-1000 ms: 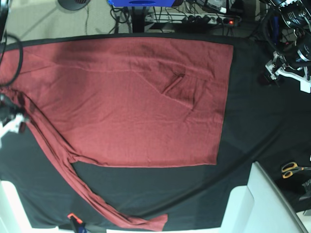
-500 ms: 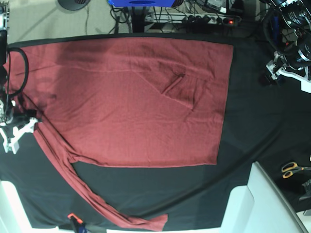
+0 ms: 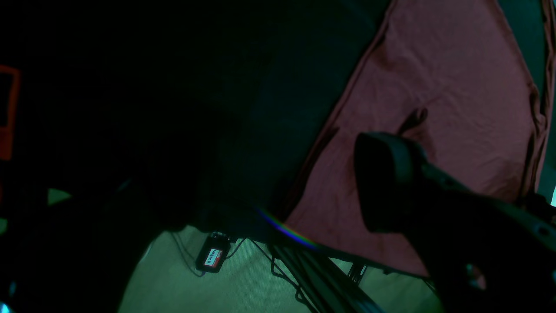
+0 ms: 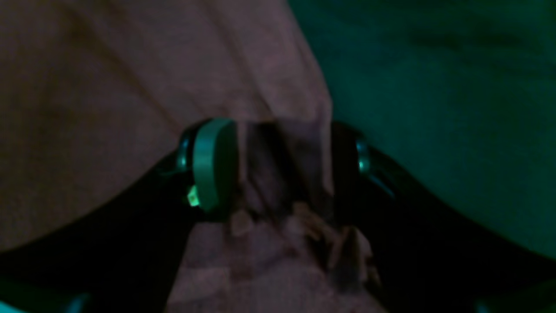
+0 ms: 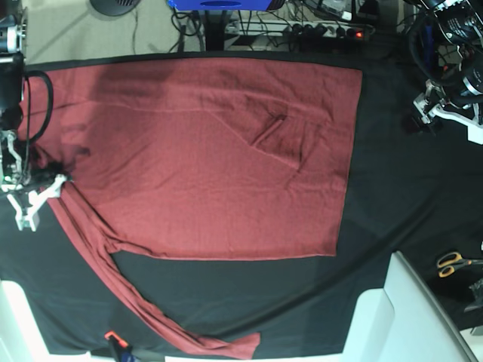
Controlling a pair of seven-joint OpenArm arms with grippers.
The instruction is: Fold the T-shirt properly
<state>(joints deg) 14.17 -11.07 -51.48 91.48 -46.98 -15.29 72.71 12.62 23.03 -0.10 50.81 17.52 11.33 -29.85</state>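
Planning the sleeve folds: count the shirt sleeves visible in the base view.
1: a long sleeve of the T-shirt trails toward the table's near edge. The other sleeve may be hidden or folded under.

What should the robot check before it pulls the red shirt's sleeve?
1. Fabric between the right gripper jaws: ok, the brick-red knit long-sleeved shirt is bunched there.
2. Right gripper fully closed: not ok, the jaws are still apart.
3. Left gripper clear of the shirt: ok, parked over the black table cover.
4. Shirt body flat: not ok, a crease near the middle.
5. Lower sleeve free: ok, nothing lies on it.
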